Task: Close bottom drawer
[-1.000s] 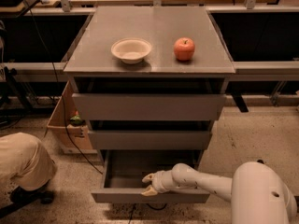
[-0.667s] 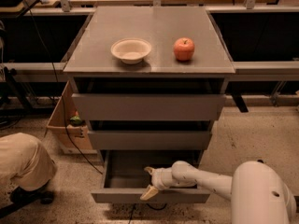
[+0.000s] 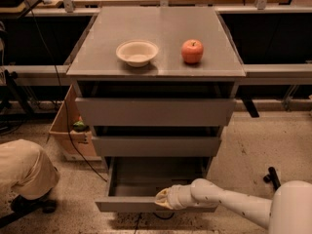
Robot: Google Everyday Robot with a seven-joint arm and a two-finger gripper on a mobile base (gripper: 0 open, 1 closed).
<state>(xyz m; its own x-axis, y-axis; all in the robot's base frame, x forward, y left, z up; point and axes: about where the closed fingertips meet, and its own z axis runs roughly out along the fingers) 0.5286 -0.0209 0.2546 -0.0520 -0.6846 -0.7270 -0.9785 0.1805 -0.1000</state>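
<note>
The bottom drawer [image 3: 126,204] is the lowest of three grey drawers in the cabinet and stands pulled out, its shallow grey inside showing. My gripper [image 3: 163,199] is at the end of the white arm that reaches in from the lower right. It sits at the top edge of the drawer's low front panel, right of the panel's middle. The middle drawer [image 3: 156,146] and the top drawer [image 3: 155,112] above it stand slightly out from the cabinet frame.
A white bowl [image 3: 137,52] and a red apple [image 3: 192,51] sit on the cabinet top [image 3: 161,28]. A cardboard box [image 3: 68,130] stands at the cabinet's left. A person's knee in tan trousers [image 3: 22,172] is at lower left. Benches run behind.
My gripper has moved up and slightly forward, from inside the drawer to the top edge of its front panel. The drawer has not visibly moved.
</note>
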